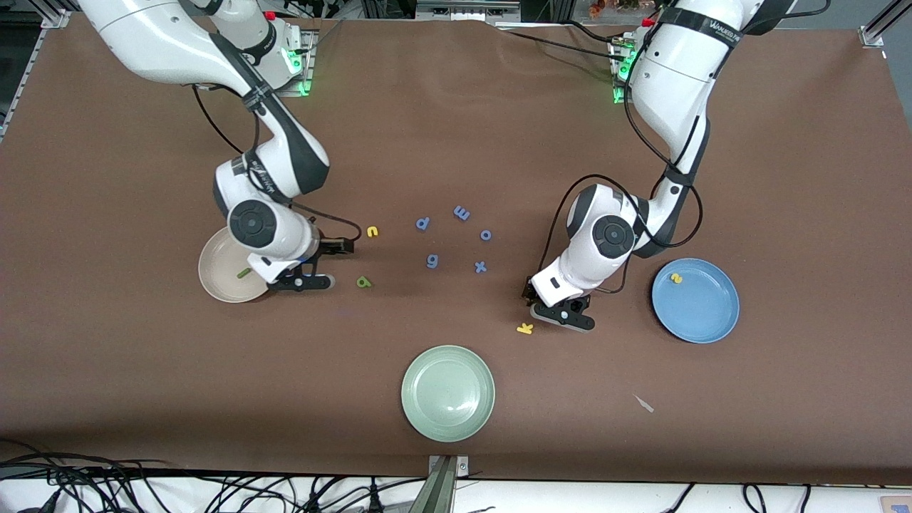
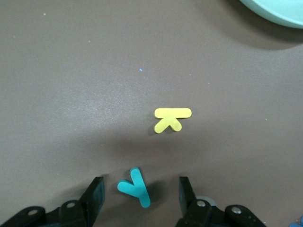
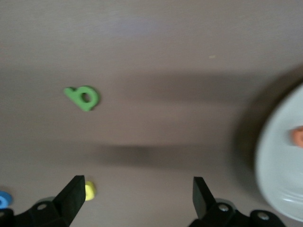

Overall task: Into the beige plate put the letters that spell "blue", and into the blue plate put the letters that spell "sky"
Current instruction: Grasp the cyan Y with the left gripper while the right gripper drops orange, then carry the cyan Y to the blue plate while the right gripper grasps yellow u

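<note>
The table (image 1: 456, 128) is covered in brown cloth, with both arms reaching out from their bases. 3 plates sit on it. The green plate (image 1: 448, 393) lies nearest the front camera, midway along the table. The blue plate (image 1: 695, 300) sits toward the left arm's end with the s (image 1: 676, 278) lying in it. The beige plate (image 1: 229, 267) sits toward the right arm's end, partly hidden under the right arm's wrist; the l (image 1: 244, 273) lies in it, and the right wrist view shows the e (image 3: 298, 136) at the edge of the picture, in that plate too.

The right gripper (image 1: 311, 265) is low over the cloth just beside the beige plate, fingers (image 3: 73, 194) spread wide and holding nothing. The left gripper (image 1: 563, 313) is down near the cloth between the green and blue plates, fingers (image 2: 94, 196) partly apart on either side of the y (image 2: 135, 187), not visibly touching it.

5 blue letters (image 1: 456, 239) lie scattered in the middle of the table. The u (image 1: 372, 231) lies just beside the right gripper, and the b (image 1: 364, 283) is nearer the front camera than the u. The k (image 1: 525, 328) lies on the cloth close to the left gripper, near the y.
</note>
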